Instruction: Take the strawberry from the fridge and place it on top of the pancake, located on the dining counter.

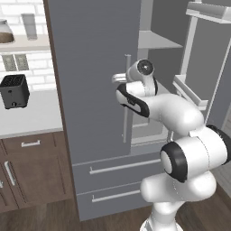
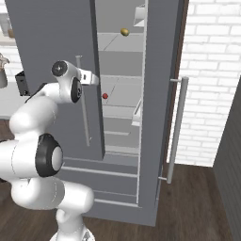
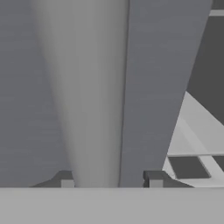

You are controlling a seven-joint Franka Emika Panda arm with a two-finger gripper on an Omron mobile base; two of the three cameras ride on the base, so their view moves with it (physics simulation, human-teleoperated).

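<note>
So the fingers (image 3: 109,181) straddle the left door's handle (image 3: 94,96), grip unclear; strawberry (image 2: 105,96) sits untouched on its fridge (image 2: 160,117) shelf.

The strawberry (image 2: 105,96) is only a tiny red dot toward the left edge of a fridge (image 2: 155,141) shelf, too small for any detail. The gripper (image 3: 109,181) is cut off by the hand view's bottom edge, and the handle (image 3: 94,96) between its fingertips (image 3: 154,179) hides whether they touch it. The toaster (image 2: 21,83) is in plain view left of the fridge.
</note>
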